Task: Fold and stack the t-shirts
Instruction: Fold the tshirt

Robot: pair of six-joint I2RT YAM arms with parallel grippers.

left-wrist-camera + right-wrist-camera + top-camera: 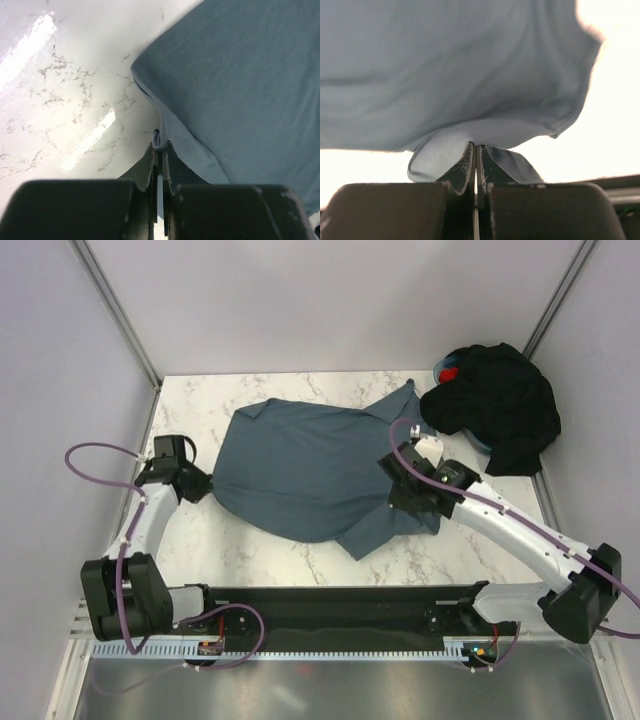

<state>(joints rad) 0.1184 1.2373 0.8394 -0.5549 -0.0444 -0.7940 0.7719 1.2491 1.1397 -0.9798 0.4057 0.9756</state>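
White marble desk (200,540), panel walls on the left, far and right sides. Spread across its middle, blue-grey t-shirt (300,465), loosely rumpled, one sleeve pointing far right, another near right. Heaped in the far right corner, just beside the far sleeve, black t-shirts (495,405). Left pincer (159,146) clenched on the blue-grey t-shirt's left edge, hem pinched into a small fold between the jaws. Right pincer (476,147) clenched on a fold at that shirt's right side, cloth draping to both sides.
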